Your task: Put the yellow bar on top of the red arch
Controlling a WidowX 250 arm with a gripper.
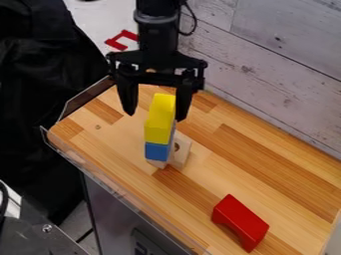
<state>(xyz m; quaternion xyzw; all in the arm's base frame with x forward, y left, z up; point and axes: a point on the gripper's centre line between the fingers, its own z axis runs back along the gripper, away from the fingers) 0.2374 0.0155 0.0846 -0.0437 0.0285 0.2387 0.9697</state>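
While the yellow bar point(159, 119) is sitting atop the blue block point(157, 151), with pale wooden blocks point(179, 150) beneath and beside the stack, the red arch point(240, 222) is lying well apart on the bench point(110, 137), toward the lower right. The black hand point(155, 116) is hanging around the bar, released, its fingers standing wide. Nothing of the placing is showing as done; gripping, lifting, carrying across, lowering onto the arch and letting go are all remaining, it seems.

view from above, slanting down on wooden tabletop point(266, 172), facing plank wall point(273, 64), fairly close
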